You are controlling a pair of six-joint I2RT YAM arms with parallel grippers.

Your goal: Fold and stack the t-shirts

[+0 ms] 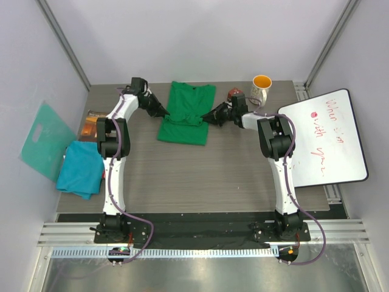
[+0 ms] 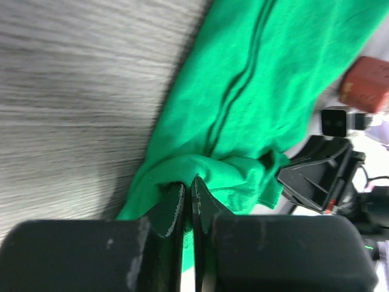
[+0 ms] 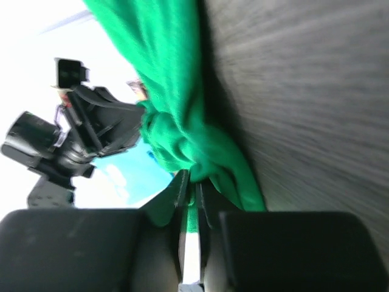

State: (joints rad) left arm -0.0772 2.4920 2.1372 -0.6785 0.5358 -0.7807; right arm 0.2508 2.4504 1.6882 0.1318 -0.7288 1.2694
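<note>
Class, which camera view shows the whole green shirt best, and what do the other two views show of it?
The top view: the green shirt shows in full, spread on the table. Each wrist view shows only part of it, pinched in the left hand or the right hand.

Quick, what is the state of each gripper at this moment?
Left gripper: shut, fingers pinching a fold of the green t-shirt.
Right gripper: shut, fingers pinching the same shirt at its opposite edge.
</note>
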